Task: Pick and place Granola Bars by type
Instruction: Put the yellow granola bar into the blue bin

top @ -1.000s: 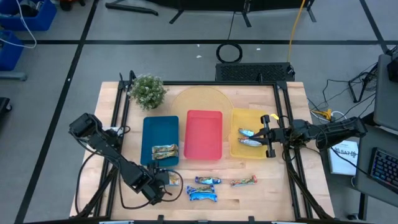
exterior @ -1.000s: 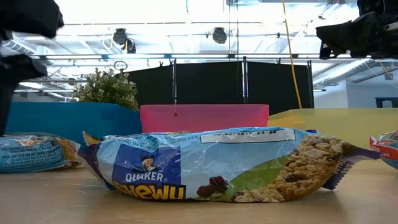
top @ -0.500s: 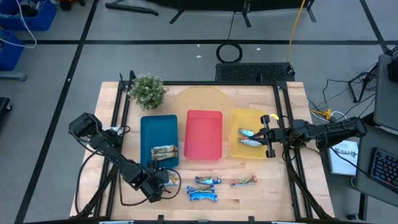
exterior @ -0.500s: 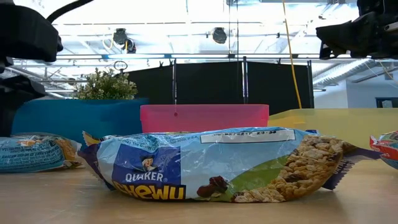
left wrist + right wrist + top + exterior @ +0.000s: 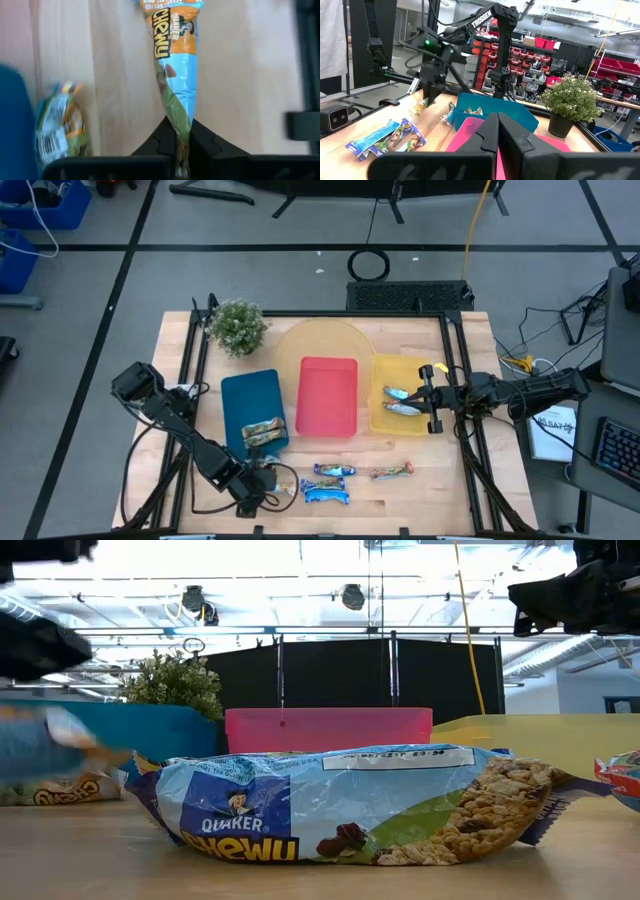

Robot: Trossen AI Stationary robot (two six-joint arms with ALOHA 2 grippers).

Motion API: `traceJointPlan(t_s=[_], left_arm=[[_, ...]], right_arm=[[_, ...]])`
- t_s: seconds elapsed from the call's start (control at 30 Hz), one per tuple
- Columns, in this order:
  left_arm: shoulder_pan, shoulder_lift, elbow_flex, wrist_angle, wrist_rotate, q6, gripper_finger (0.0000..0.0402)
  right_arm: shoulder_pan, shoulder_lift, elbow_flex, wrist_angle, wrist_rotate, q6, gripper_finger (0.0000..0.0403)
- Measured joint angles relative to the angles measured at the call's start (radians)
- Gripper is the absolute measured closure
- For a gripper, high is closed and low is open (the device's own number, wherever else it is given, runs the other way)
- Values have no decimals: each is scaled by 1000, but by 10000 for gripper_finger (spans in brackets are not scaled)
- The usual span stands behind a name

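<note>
My left gripper (image 5: 262, 483) is at the near left of the table, shut on a blue-and-orange granola bar (image 5: 172, 60). Another bar (image 5: 57, 127) lies on the wood just beside it, next to the blue tray (image 5: 250, 405), which holds tan bars (image 5: 263, 430). Three blue bars (image 5: 327, 470) (image 5: 325, 494) and a teal-and-red bar (image 5: 391, 472) lie flat near the front edge. My right gripper (image 5: 428, 398) hovers shut and empty at the right rim of the yellow tray (image 5: 385, 420), which holds silvery bars (image 5: 400, 400). My left gripper pinches one end of the bar's wrapper (image 5: 181, 132) between its two fingers, which lie along the bar. The rest of the bar reaches out past the fingertips. In the low view the bar (image 5: 40, 740) shows blurred, above the bar that lies on the table.
A red tray (image 5: 328, 395) stands between the blue and yellow trays. A potted plant (image 5: 238, 327) is at the far left, a round pale board (image 5: 325, 340) behind the red tray. Bare wood lies along the near edge on the right.
My left gripper has shut on the blue-and-orange bar and raised it off the table, moving slightly toward the near edge; a second bar stays lying below. The blue tray has shifted toward the table's left and turned askew.
</note>
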Motion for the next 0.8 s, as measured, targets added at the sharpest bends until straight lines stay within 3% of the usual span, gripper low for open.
traceJointPlan(t_s=[0.17, 0.4, 0.67, 0.8], left_arm=[[-21, -38, 68, -53, -80, 97, 347], [-104, -262, 72, -132, -419, 268, 382], [-140, -575, -66, -70, -458, 531, 350], [-104, -755, -210, -5, -498, 622, 366]], right_arm=[[0, 0, 0, 0, 0, 7, 403], [0, 2, 0, 0, 0, 8, 403], [0, 6, 0, 1, 0, 3, 403], [0, 6, 0, 1, 0, 2, 403]])
